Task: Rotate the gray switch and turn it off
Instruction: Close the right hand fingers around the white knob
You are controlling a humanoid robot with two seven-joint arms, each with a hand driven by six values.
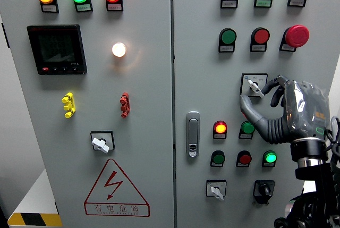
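The gray rotary switch [253,85] sits on a square plate on the right cabinet door, with its pale handle pointing up and to the left. My right hand [256,95] comes up from the lower right and is cupped around it. The fingertips [267,85] hover just right of the knob and the thumb [247,106] curves below the plate. The fingers are spread and not closed on the handle, which stays fully visible. The left hand does not show.
Similar gray switches sit on the left door [101,143] and at the lower right [216,190], next to a black one [264,188]. Lit and unlit round lamps and push buttons surround the hand. A red mushroom button [296,35] is above it and a door latch [193,134] to its left.
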